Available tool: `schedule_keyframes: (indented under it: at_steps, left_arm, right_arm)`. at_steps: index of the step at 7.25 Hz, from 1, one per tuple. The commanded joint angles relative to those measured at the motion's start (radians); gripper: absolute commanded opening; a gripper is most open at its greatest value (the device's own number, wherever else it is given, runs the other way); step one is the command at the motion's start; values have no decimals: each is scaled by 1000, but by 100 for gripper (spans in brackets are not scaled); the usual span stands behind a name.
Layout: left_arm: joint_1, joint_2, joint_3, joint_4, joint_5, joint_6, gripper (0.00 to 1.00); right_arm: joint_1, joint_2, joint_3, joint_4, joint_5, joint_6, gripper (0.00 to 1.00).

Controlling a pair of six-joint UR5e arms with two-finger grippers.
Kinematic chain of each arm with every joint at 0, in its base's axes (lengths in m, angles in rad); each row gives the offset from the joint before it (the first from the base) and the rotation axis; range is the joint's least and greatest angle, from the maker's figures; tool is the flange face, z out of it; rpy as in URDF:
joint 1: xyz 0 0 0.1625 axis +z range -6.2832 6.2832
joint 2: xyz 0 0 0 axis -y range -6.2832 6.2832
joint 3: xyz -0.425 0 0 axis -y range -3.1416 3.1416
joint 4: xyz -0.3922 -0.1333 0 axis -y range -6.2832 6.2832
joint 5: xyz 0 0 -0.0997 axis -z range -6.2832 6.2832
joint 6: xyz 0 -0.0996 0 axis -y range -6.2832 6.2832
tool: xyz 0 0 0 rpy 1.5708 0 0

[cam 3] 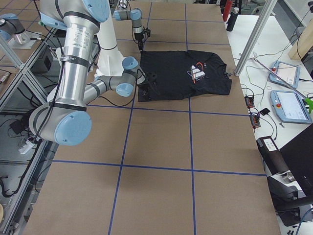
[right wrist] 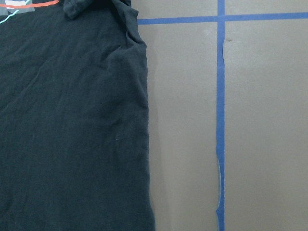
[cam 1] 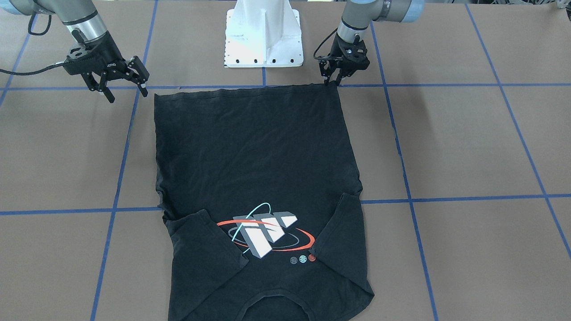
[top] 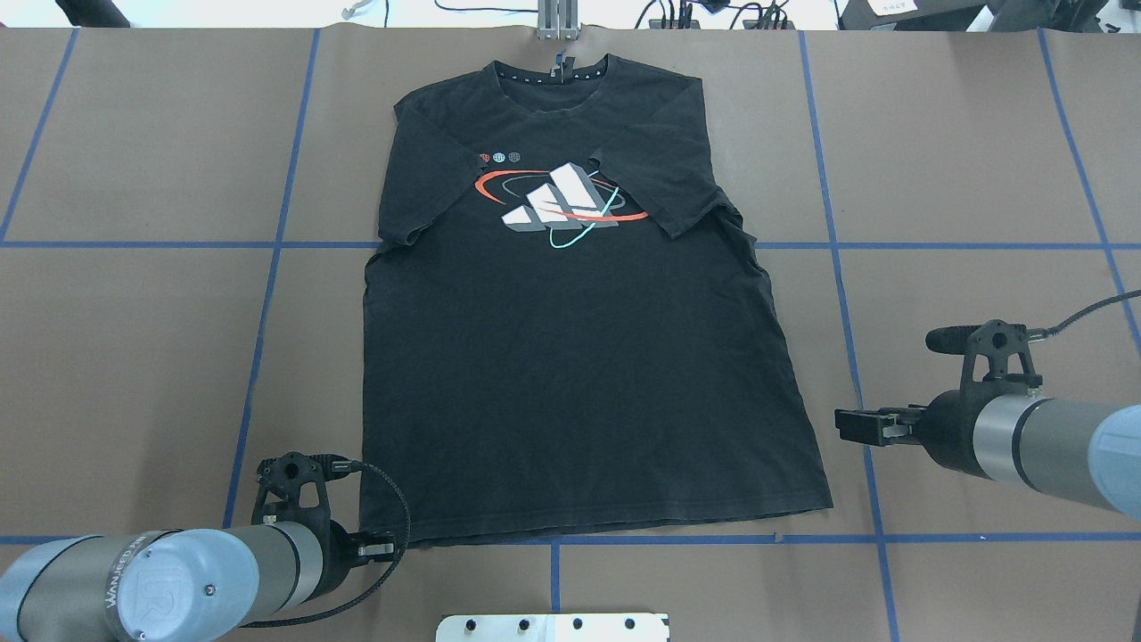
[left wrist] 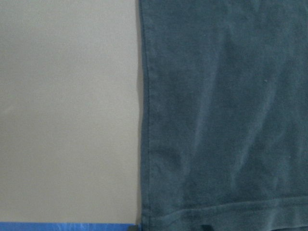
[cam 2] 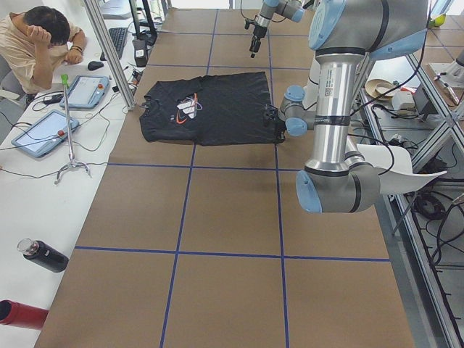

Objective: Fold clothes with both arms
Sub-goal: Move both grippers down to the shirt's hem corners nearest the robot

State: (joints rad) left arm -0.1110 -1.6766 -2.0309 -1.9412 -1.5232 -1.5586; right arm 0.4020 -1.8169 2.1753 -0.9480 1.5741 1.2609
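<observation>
The black T-shirt (cam 1: 258,156) lies flat and face up on the brown table, with both sleeves folded in over the chest print (top: 562,203) and the collar at the far edge (top: 557,76). My left gripper (cam 1: 333,81) is down at the hem's corner on its side, also seen from overhead (top: 385,546). Its fingers stand half open at the hem. The left wrist view shows that corner close up (left wrist: 159,211). My right gripper (cam 1: 127,92) is open and empty, just off the shirt's other side edge (top: 847,425). The right wrist view shows that side edge (right wrist: 144,120).
The white pedestal base (cam 1: 264,33) stands at the table's near edge behind the hem. Blue tape lines (top: 838,267) grid the table. A seated operator (cam 2: 36,43), tablets and bottles (cam 2: 43,255) are along the side bench.
</observation>
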Motion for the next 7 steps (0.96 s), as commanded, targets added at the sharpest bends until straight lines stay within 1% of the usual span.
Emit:
schedule_keyframes:
  at_steps: [1, 2, 3, 4, 5, 6, 7]
  left_arm:
    - [-4, 2, -8, 1, 0, 0, 0]
    - [-10, 3, -14, 1, 0, 0, 0]
    - [-12, 2, -18, 1, 0, 0, 0]
    - [-13, 3, -32, 1, 0, -1, 0]
    - [-13, 5, -44, 1, 5, -3, 0]
    - [-15, 6, -49, 5, 8, -5, 0]
    - [-15, 9, -58, 7, 8, -5, 0]
  right_arm:
    - [-3, -1, -2, 0, 0, 0, 100]
    - [-12, -4, -5, -2, -11, 2, 100]
    - [-46, -22, -8, -6, -60, 27, 100]
    - [-102, -66, -8, -5, -115, 82, 99]
    - [-177, -79, -14, -9, -181, 141, 98]
    - [-237, -56, -41, -12, -244, 158, 95]
    - [-241, -14, -72, -27, -249, 160, 81]
